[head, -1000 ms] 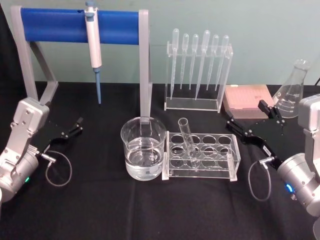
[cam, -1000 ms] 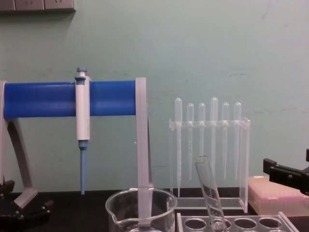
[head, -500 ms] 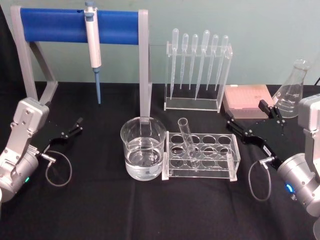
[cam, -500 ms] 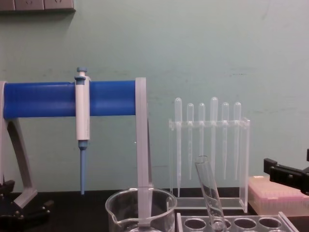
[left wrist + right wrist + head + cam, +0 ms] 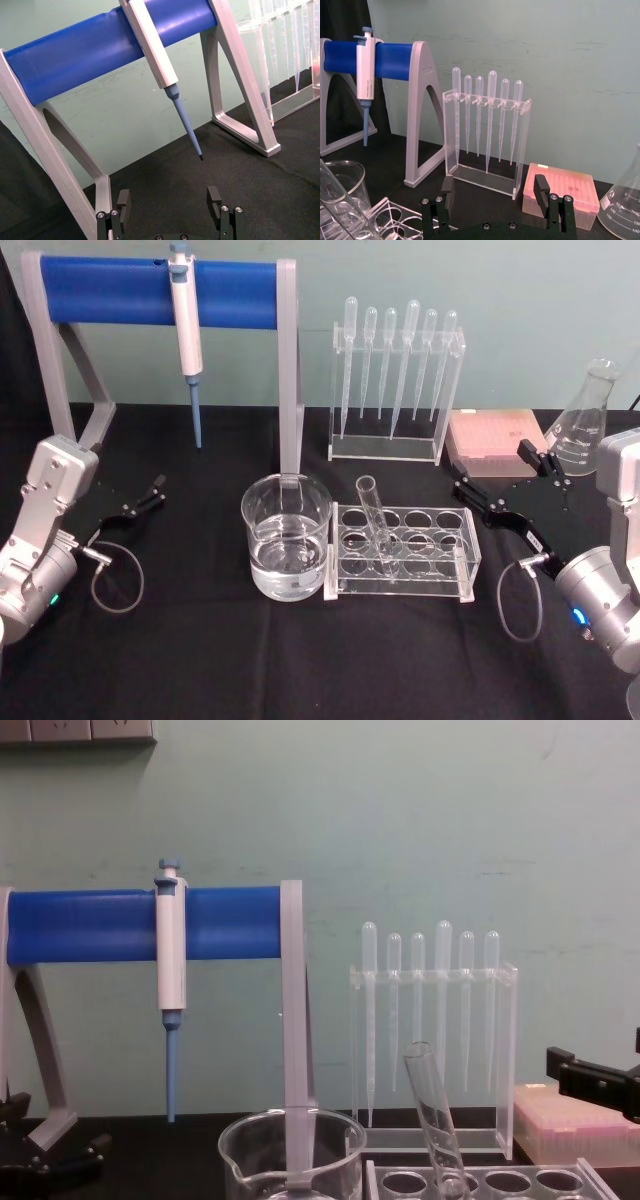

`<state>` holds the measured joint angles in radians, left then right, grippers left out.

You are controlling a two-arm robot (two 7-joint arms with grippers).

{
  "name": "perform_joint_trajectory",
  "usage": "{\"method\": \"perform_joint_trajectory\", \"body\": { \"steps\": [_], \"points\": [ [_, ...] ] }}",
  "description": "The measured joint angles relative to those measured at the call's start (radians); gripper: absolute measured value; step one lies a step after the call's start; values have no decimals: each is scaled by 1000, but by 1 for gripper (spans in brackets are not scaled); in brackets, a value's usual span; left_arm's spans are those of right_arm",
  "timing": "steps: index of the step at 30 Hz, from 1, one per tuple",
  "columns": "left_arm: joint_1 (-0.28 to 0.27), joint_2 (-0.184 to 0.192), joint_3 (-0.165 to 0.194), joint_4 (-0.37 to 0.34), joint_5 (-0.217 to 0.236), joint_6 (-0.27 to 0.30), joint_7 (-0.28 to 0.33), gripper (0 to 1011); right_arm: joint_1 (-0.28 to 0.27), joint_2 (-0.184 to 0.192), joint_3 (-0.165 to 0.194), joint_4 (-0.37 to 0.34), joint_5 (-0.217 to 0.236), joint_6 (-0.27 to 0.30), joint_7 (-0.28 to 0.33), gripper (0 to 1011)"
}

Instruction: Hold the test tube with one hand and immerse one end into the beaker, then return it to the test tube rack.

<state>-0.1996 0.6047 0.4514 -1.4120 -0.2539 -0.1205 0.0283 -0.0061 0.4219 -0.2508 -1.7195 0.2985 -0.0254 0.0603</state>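
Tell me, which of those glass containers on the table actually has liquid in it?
The beaker, the wide cylinder left of the clear rack. It holds clear liquid in its lower part. The test tube leaning in the rack and the conical flask at far right look empty.

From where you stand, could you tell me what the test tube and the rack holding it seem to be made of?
The test tube looks like clear, glossy glass: thin wall, bright rim. The rack looks like clear acrylic, with thick flat plates and frosted edges, though that is less certain.
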Motion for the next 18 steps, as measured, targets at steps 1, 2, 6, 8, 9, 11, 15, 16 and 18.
{"method": "perform_joint_trajectory", "body": {
  "steps": [1,2,6,8,9,11,15,16,18],
  "points": [
    [0,0,0,0,0,0,0,1000,0,0,0,0,0,0,0,1003],
    [0,0,0,0,0,0,0,1000,0,0,0,0,0,0,0,1003],
    [0,0,0,0,0,0,0,1000,0,0,0,0,0,0,0,1003],
    [0,0,0,0,0,0,0,1000,0,0,0,0,0,0,0,1003],
    [0,0,0,0,0,0,0,1000,0,0,0,0,0,0,0,1003],
    [0,0,0,0,0,0,0,1000,0,0,0,0,0,0,-1,1003],
    [0,0,0,0,0,0,0,1000,0,0,0,0,0,0,-1,1003],
    [0,0,0,0,0,0,0,1000,0,0,0,0,0,0,0,1003],
    [0,0,0,0,0,0,0,1000,0,0,0,0,0,0,-1,1003]
  ]
}}
